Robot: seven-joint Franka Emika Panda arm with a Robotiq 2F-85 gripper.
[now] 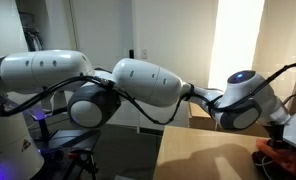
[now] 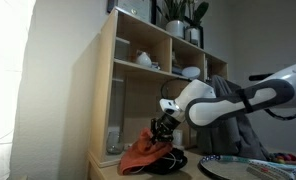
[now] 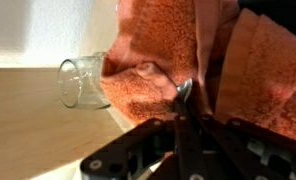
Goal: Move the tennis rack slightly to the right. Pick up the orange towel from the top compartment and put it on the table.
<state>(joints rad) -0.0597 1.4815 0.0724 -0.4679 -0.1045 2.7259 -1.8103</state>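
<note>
The orange towel (image 2: 140, 156) hangs in a peak from my gripper (image 2: 164, 124), and its lower folds rest on the table in front of the wooden shelf unit (image 2: 128, 70). In the wrist view the towel (image 3: 158, 50) fills the upper right. The gripper's fingers (image 3: 182, 98) are pressed together on a fold of it. A corner of the towel shows at the edge of an exterior view (image 1: 280, 150). A dark object (image 2: 174, 160) lies next to the towel; I cannot tell whether it is the tennis rack.
A clear glass jar (image 3: 82, 82) stands upright on the wooden surface (image 3: 38, 130), touching the towel. The shelf holds bowls (image 2: 144, 58), a tall clear container (image 2: 115, 105) and plants on top (image 2: 178, 14). A flat round item (image 2: 233, 168) lies to the right.
</note>
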